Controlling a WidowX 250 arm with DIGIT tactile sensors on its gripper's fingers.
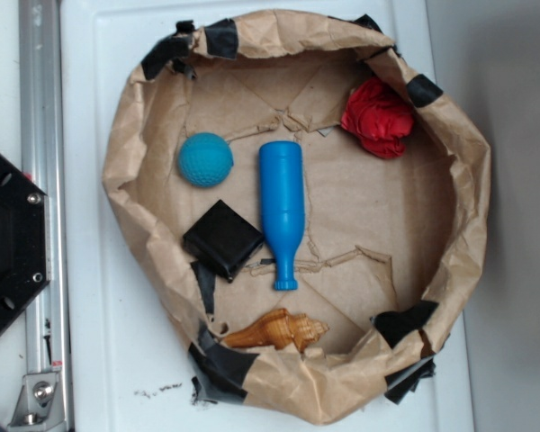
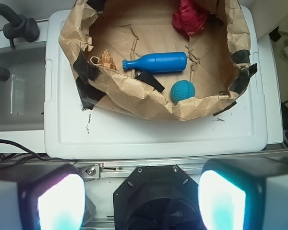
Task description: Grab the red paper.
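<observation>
Clearly, the main risk is sitting in the placement: the red paper is lying at about one o'clock in the exterior view, pressed close to the raised wall of the brown paper lining, just beside a black tape patch. A claw coming down there is likely to be catching the crumpled wall instead of the wad, or pinching both together, and the thin paper (light and springy, by the look of it) may be slipping out of a shallow grip.

In the wrist view the claw is standing wide open, its two pads glowing at the bottom corners and holding nothing; it is hanging well apart from the lining, over the near edge of the white worktop, so a long reach is lying ahead.

The lining is acting as a shallow bowl. Inside it, in the exterior view, the teal ball is resting at ten o'clock, the blue bottle is lying on its side across the centre with its neck pointing towards six, the black block is sitting just beside the bottle at eight o'clock, and the shell is lying at six against the lower wall. None of these is touching the red wad.
</observation>
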